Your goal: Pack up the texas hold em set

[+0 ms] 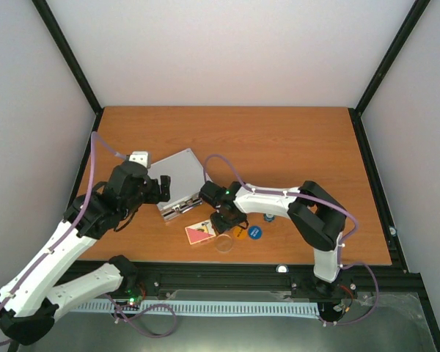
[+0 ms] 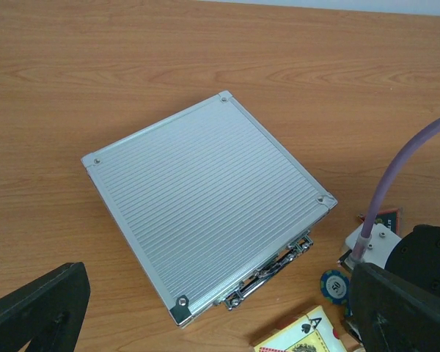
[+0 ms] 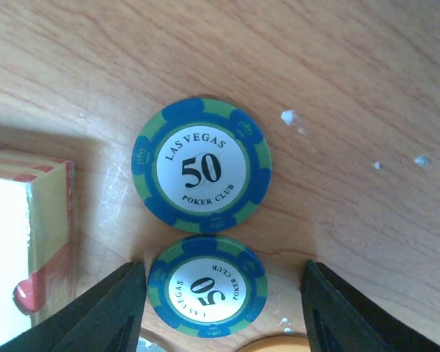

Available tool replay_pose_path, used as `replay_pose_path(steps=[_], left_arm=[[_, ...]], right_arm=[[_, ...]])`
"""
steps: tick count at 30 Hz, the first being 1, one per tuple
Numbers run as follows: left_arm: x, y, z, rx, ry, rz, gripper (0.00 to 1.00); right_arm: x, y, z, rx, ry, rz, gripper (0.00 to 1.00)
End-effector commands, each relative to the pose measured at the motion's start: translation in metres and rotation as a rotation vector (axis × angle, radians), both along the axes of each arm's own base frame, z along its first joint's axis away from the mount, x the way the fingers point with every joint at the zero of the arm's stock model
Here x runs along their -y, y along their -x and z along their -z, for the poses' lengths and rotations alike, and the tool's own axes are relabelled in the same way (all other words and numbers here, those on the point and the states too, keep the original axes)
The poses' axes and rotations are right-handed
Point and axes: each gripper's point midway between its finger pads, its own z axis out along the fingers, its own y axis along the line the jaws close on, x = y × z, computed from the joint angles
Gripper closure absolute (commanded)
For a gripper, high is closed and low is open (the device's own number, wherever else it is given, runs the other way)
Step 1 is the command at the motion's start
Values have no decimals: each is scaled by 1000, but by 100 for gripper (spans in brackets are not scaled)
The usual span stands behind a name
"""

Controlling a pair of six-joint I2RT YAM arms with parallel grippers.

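The right fingers [image 3: 103, 315] stand apart on either side of a blue-and-green fifty chip [image 3: 207, 286], with a sliver of bare desk [image 3: 337, 88] showing on each side of it. They're open and nothing is gripped yet. A second fifty chip [image 3: 201, 166] lies flat just beyond the first, the two almost touching. To the left sits the card deck [image 3: 22, 227], close by but clear of both. A thin orange edge peeks in at the bottom of the wrist view, too little of it to name.

From above, a clear disc [image 1: 224, 243] and a blue disc [image 1: 255, 232] lie loose near the front edge of the desk.

Across to the other arm: the left fingers [image 2: 44, 308] are spread as wide as they go and hold nothing. They hover high above the silver case [image 2: 205, 213]. The case lies flat with its lid down and its latches [image 2: 268, 275] on the side facing the card deck.

My read is that this is the chip pickup, very early in the pack-up, with every loose piece out on the desk and the case shut. The next move calls for a clean pinch across the near chip's rim without nudging its neighbour. That's tricky, since a flat chip on wood gives little edge to bite. And the lid has to come up before anything goes in.
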Motion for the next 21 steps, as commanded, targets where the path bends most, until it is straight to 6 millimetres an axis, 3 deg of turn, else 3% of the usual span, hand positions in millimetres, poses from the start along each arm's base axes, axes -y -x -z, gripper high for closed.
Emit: replay_pose_path(steps=[1,7,13,21], left_arm=[[-8,5,-2,4,-12,-15,0],[-10,7,-1,7,-4,-23,0],[-12,9,1,9,1,-26,0],[-15,10,-6,27,3,-35,0]], right_arm=[[17,5,21,-14,105,18,44],[28,18,29,-70,133,22,62],[31,13,28,-47,164,20,70],[25,-7,1,36,171,9,76]])
